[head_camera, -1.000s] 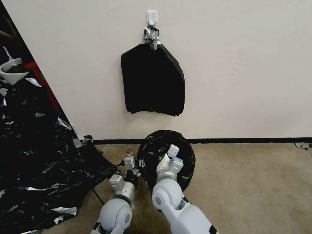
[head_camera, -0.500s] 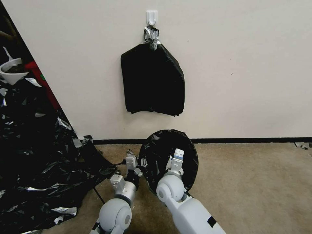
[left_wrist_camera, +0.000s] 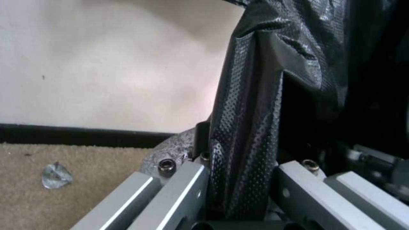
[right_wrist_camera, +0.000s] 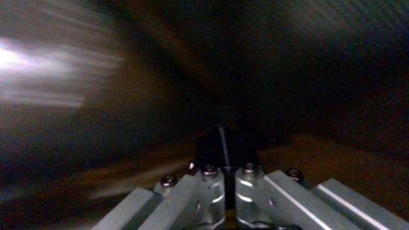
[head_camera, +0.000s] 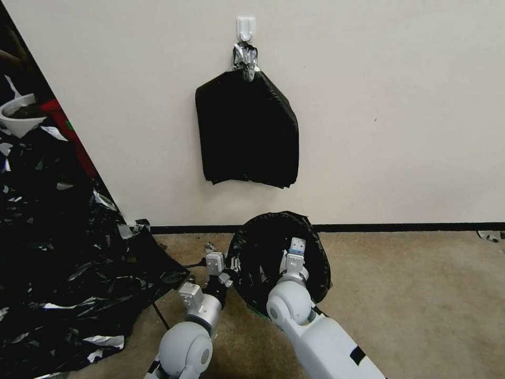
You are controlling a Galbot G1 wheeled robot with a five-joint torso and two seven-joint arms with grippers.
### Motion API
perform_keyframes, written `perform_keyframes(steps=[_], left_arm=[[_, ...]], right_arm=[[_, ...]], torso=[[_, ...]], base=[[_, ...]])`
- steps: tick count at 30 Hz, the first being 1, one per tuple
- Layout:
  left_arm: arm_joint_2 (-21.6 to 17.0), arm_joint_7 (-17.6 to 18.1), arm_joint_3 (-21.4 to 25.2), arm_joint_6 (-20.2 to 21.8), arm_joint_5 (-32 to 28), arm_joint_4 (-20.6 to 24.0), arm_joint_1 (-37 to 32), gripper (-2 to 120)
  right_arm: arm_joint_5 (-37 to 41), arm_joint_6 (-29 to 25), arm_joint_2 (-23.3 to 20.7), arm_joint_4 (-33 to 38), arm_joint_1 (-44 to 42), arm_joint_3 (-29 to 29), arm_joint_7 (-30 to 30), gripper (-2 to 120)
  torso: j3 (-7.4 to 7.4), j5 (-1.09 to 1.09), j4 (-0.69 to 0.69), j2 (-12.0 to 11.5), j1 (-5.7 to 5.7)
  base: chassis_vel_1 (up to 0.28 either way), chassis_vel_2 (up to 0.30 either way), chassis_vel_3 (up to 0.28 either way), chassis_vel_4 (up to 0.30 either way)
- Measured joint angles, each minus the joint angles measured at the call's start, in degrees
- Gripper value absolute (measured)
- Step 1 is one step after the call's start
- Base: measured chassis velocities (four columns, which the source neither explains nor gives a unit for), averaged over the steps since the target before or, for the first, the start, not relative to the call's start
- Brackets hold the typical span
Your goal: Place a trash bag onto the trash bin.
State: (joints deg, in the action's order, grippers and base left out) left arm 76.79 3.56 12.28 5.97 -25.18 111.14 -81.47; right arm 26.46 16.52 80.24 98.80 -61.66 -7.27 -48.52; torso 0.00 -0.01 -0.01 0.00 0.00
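Observation:
The trash bag [head_camera: 268,247], glossy black film, stands as a round open shape on the carpet below the wall. The trash bin is hidden under it. My left gripper [head_camera: 228,266] is at the bag's left edge, shut on a fold of its dotted film [left_wrist_camera: 243,137], which runs up between the fingers [left_wrist_camera: 187,188]. My right gripper [head_camera: 296,251] reaches into the bag's mouth from the front. In the right wrist view its fingertips [right_wrist_camera: 225,150] are pressed together with dark film all around them.
A thick stack of black bags [head_camera: 247,131] hangs from a white wall hook. A big heap of black plastic sheets [head_camera: 58,252] covers the left side, with a white pot [head_camera: 20,118] above it. Open carpet [head_camera: 421,295] lies to the right. A foil scrap [left_wrist_camera: 55,175] lies by the baseboard.
My right arm has pushed to the right and deeper into the bag. The bag's round outline has shifted and spread to the right. The left gripper has kept its hold and place.

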Motion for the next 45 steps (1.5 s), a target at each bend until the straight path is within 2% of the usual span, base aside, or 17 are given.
perform_keyframes(steps=[6, 12, 18, 24, 28, 29, 30, 31, 32, 33, 34, 36, 37, 39, 41, 42, 45], left_arm=[[0.4, 0.0, -0.8, 0.4, 0.5, 0.0, -0.1, 1], [0.4, 0.0, -0.9, 0.5, 0.8, 1.0, -0.9, 1], [0.2, -0.1, -0.4, 0.7, 0.8, 1.8, -1.5, 1], [0.2, -0.1, -0.4, 1.6, 0.7, 2.3, -1.4, 1], [0.3, 1.3, -0.3, 3.0, 0.7, 2.4, -1.1, 1], [0.3, 2.5, -0.2, 4.1, 0.7, 2.4, -0.8, 1], [0.3, 2.5, -0.2, 4.1, 0.7, 2.4, -0.8, 1], [0.3, 3.7, -0.2, 5.0, 0.5, 2.3, -0.5, 1], [0.4, 6.2, -0.2, 7.6, -0.2, 1.9, 0.1, 1], [0.4, 6.2, -0.2, 7.6, -0.2, 1.9, 0.1, 1], [0.4, 7.7, -0.2, 9.4, -0.9, 1.9, 0.5, 1], [0.7, 14.4, -0.3, 15.5, -5.3, 1.7, 2.0, 1], [0.7, 14.4, -0.3, 15.5, -5.3, 1.7, 2.0, 1], [1.1, 19.2, -0.1, 19.3, -9.4, 1.5, 3.1, 1], [1.5, 26.4, 0.4, 23.9, -16.6, 1.4, 4.4, 1], [1.5, 26.4, 0.4, 23.9, -16.6, 1.4, 4.4, 1], [2.4, 38.1, 1.7, 28.2, -27.8, 0.7, 6.8, 1]], right_arm=[[9.3, -0.3, 1.0, 1.3, 1.0, -1.6, 2.8, 0], [11.0, 2.0, 1.3, -2.5, 2.8, -0.5, 2.1, 0], [9.8, 6.4, -0.3, -3.4, 2.4, -0.1, -0.3, 0], [5.4, 7.1, -1.7, -3.1, 1.0, -1.7, -1.0, 0], [-0.3, 6.4, -2.6, 0.3, -0.3, -2.4, 1.0, 0], [-0.9, 6.4, -3.3, 3.1, -1.2, -3.0, 2.6, 6], [-0.9, 6.4, -3.3, 3.1, -1.2, -3.0, 2.6, 6], [-1.1, 6.4, -4.1, 5.8, -2.2, -3.5, 4.3, 10], [-1.3, 6.5, -5.5, 10.2, -4.3, -4.2, 7.8, 17], [-1.3, 6.5, -5.5, 10.2, -4.3, -4.2, 7.8, 17], [-1.6, 6.5, -6.3, 12.6, -5.5, -4.4, 10.1, 22], [-3.9, 6.2, -8.4, 20.3, -9.6, -3.4, 17.2, 32], [-3.9, 6.2, -8.4, 20.3, -9.6, -3.4, 17.2, 32], [-7.0, 4.9, -9.0, 23.6, -12.0, -1.6, 20.7, 38], [-12.3, 1.7, -9.2, 26.0, -14.2, 1.3, 23.4, 50], [-12.3, 1.7, -9.2, 26.0, -14.2, 1.3, 23.4, 50], [-14.2, -0.1, -9.1, 27.3, -15.2, 3.7, 23.5, 65]], torso=[[0.00, 0.01, 0.01, 0.0, 0.00], [0.00, 0.01, 0.01, 0.0, 0.00], [0.00, 0.01, 0.00, 0.0, 0.00], [0.00, 0.02, 0.01, 0.0, 0.00], [0.00, 0.02, 0.00, 0.0, 0.00], [0.00, 0.01, 0.01, 0.0, 0.00], [0.00, 0.01, 0.01, 0.0, 0.00], [0.00, 0.01, 0.01, 0.0, 0.00], [0.00, 0.02, 0.01, 0.0, 0.00], [0.00, 0.02, 0.01, 0.0, 0.00], [0.00, 0.02, 0.01, 0.0, 0.00], [0.00, 0.02, 0.01, 0.0, 0.00], [0.00, 0.02, 0.01, 0.0, 0.00], [0.00, 0.00, -0.01, 0.0, 0.00], [0.00, 0.00, 0.00, 0.0, 0.00], [0.00, 0.00, 0.00, 0.0, 0.00], [0.00, 0.02, 0.00, 0.0, -0.01]], base=[[0.000, 0.000, 0.000, 0.000], [0.000, 0.000, 0.000, 0.000], [0.000, 0.000, 0.000, 0.000], [0.000, 0.000, 0.000, 0.000], [0.000, 0.000, 0.000, 0.000], [0.000, 0.000, 0.000, 0.000], [0.000, 0.000, 0.000, 0.000], [0.000, 0.000, 0.000, 0.000], [0.000, 0.000, 0.000, 0.000], [0.000, 0.000, 0.000, 0.000], [0.000, 0.000, 0.000, 0.000], [0.000, 0.000, 0.000, 0.000], [0.000, 0.000, 0.000, 0.000], [0.000, 0.000, 0.000, 0.000], [0.000, 0.000, 0.000, 0.000], [0.000, 0.000, 0.000, 0.000], [0.000, 0.000, 0.000, 0.000]])
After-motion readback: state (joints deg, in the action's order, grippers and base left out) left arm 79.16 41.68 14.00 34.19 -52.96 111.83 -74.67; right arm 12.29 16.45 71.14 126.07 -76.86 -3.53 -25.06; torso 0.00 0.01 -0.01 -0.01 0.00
